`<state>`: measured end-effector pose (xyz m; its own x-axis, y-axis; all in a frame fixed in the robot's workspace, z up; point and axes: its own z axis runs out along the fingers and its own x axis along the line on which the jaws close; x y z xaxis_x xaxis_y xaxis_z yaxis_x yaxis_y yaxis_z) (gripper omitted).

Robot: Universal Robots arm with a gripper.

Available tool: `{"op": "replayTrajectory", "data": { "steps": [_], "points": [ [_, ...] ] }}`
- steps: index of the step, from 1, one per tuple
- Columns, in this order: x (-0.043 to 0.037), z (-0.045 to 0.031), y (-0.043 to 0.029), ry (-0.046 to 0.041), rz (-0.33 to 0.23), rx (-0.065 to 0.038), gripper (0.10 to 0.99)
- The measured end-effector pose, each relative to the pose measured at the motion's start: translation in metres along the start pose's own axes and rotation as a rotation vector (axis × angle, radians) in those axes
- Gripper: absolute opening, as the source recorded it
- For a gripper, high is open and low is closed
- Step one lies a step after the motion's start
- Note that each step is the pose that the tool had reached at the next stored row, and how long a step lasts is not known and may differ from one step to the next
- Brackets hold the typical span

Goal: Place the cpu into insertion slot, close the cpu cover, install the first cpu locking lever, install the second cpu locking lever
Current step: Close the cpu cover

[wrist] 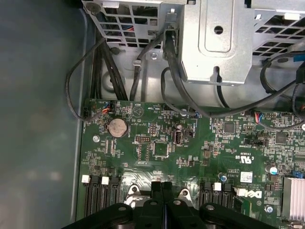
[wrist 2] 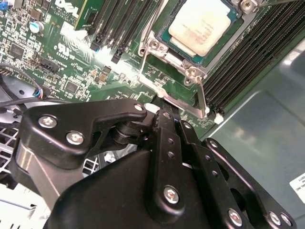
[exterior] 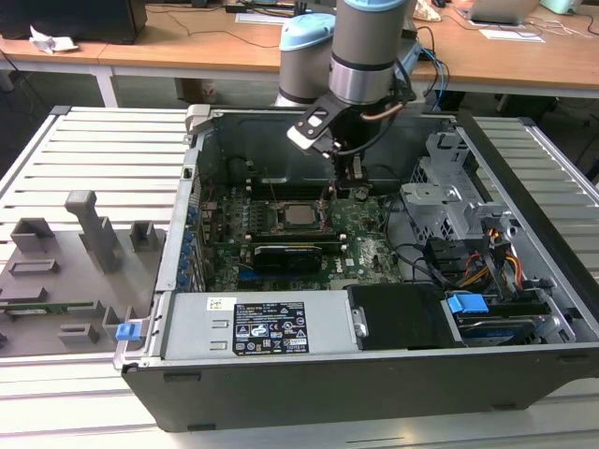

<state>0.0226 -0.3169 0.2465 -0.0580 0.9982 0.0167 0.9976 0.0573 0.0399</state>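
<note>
The cpu point(exterior: 299, 214) point(wrist 2: 202, 23), silvery-topped, lies in the insertion slot point(exterior: 279, 225) on the green motherboard point(wrist: 200, 152) inside the open computer case. The cpu cover point(wrist 2: 177, 62) is a metal frame that stands open beside the chip. Two thin locking levers point(wrist 2: 203, 97) point(wrist 2: 151, 28) stick up at the socket's sides. My gripper point(exterior: 345, 188) point(wrist 2: 164, 113) point(wrist: 162, 187) hangs just off the socket's edge, on the exterior view's right of the cpu. It is shut, its black fingers pressed together beside the nearer lever, with nothing seen between them.
Black memory slots point(wrist 2: 238, 52) flank the socket. A long black expansion card point(exterior: 285, 253) lies in front of it. A metal drive cage point(exterior: 449, 201) and loose cables point(exterior: 501, 257) fill the case's right side. A grey fixture plate point(exterior: 65, 271) lies left of the case.
</note>
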Motion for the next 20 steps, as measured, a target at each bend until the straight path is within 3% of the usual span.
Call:
{"op": "replayTrajectory", "data": {
  "steps": [20],
  "points": [
    [0.0008,0.0013,-0.0139,0.0,0.0,0.0,0.106]
  ]
}}
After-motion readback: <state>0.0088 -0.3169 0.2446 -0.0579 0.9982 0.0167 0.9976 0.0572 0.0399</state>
